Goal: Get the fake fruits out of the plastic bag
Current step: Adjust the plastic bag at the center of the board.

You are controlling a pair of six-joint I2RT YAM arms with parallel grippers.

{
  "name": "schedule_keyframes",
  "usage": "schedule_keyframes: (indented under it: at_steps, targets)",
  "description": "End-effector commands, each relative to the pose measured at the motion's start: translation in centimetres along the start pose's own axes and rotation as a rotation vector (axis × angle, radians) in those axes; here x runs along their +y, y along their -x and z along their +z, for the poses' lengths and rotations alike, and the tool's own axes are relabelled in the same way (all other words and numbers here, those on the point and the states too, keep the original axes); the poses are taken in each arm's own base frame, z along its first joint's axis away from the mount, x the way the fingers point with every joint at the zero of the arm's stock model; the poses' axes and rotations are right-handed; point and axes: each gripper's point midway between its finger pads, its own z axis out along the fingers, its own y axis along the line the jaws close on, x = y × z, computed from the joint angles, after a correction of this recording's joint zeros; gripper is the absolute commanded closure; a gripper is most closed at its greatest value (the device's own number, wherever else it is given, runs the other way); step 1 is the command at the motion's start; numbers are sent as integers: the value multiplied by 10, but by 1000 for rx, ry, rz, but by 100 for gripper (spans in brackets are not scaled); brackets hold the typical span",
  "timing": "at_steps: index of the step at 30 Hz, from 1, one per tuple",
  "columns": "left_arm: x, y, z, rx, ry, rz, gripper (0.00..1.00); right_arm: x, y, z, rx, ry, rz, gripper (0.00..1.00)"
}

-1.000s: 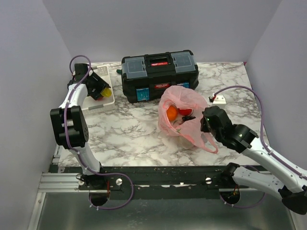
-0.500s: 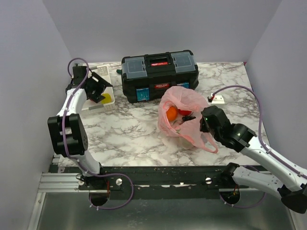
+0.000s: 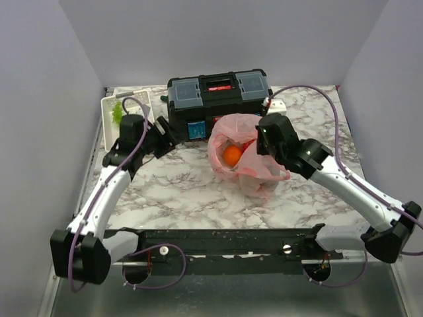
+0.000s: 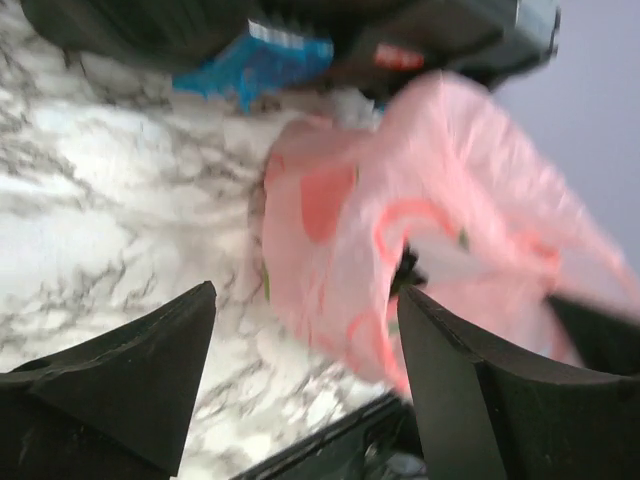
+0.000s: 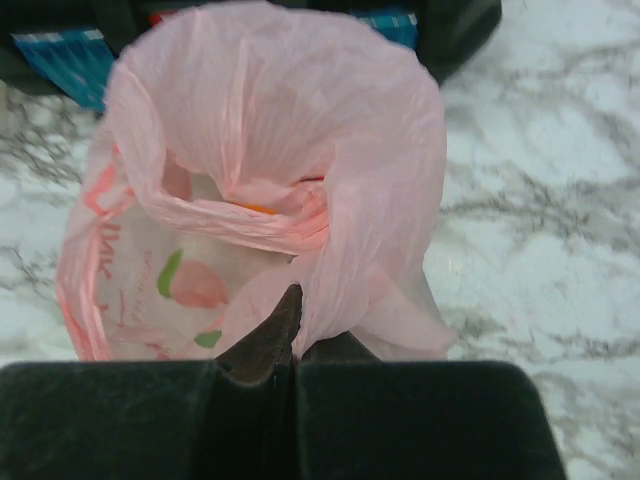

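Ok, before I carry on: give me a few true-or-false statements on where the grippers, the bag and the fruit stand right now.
1. The right gripper is shut on the plastic bag. True.
2. The left gripper holds a fruit. False: its jaws stand open and empty, facing the bag.
3. The orange is out of the bag. False: it sits inside the bag.
4. The bag stands just in front of the black toolbox. True.
5. The white basket is on the toolbox's right in the top view. False: it is on its left.

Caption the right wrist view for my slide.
Right tool shut on the rim of the pink plastic bag, black toolbox behind.
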Motion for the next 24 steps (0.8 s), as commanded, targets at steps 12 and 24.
schedule_keyframes:
  at_steps: [12, 24]
  targets:
    - [-53, -100, -114, 0, -606, 485, 30, 145, 22, -18, 35, 459, -277, 99]
    - [-67, -195, -92, 230, -743, 644, 31, 57, -149, -29, 405, 246, 16, 99]
